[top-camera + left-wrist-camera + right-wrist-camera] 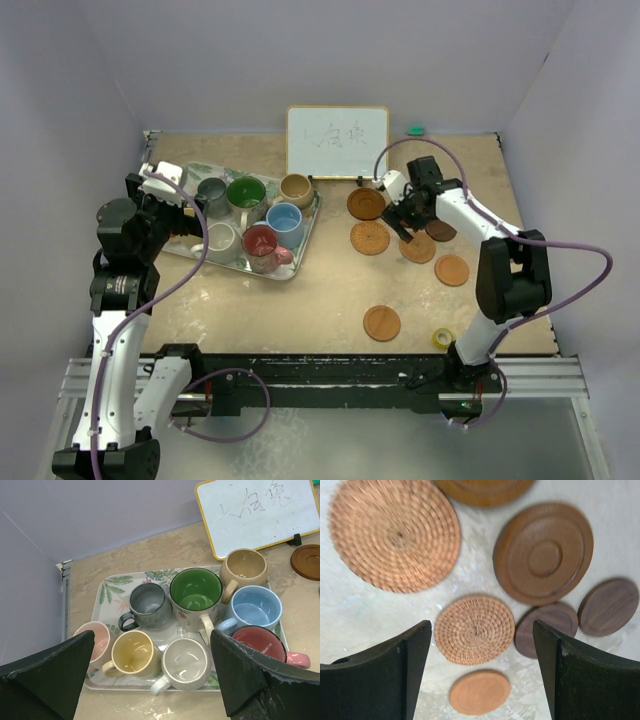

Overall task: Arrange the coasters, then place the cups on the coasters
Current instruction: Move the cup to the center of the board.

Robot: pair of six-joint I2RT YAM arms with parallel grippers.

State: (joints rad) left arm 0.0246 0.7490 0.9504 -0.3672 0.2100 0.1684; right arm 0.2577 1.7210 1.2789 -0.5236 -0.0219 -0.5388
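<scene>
COUNT | mugs [195, 587]: 8 | coasters [475, 630]: 8 (2 woven, 2 dark, 4 orange-brown) | tray [107, 592]: 1 | whiteboard [337, 140]: 1 | tape roll [442, 338]: 1

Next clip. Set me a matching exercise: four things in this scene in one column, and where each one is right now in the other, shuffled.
Things:
1 green mug
2 whiteboard
3 left pincer
4 right pincer

Places:
A open, above the coasters
B upright at the far edge of the table
C standing on the tray
D open, above the tray

Pairs: 1-C, 2-B, 3-D, 4-A
</scene>
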